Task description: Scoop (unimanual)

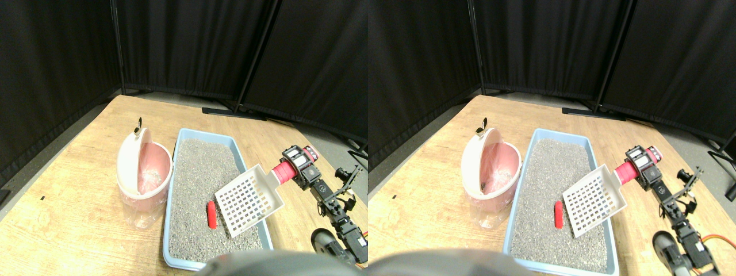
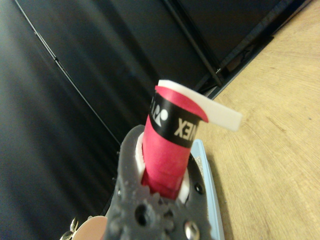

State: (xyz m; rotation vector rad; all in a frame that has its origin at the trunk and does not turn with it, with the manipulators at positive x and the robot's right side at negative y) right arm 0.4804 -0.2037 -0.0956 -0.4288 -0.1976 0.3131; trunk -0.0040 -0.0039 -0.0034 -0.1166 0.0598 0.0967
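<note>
A white slotted scoop (image 1: 248, 200) with a red wrapped handle (image 1: 283, 171) hangs tilted over the right side of a blue litter tray (image 1: 170, 201) filled with grey litter (image 1: 198, 167). My right gripper (image 1: 298, 165) is shut on the handle, above the tray's right rim. The scoop's front edge dips close to the litter; I cannot tell if it touches. A small red cylinder (image 1: 211, 214) lies on the litter just left of that edge. In the wrist view the red handle (image 2: 167, 150) sits inside the dark jaw frame, with the scoop's white edge (image 2: 220, 112) beyond it.
A pink bin (image 1: 146, 184) with a white swing lid and a clear liner stands against the tray's left side. Everything rests on a wooden floor panel (image 1: 75, 195). Black curtains on metal stands (image 1: 247, 63) close off the back and left.
</note>
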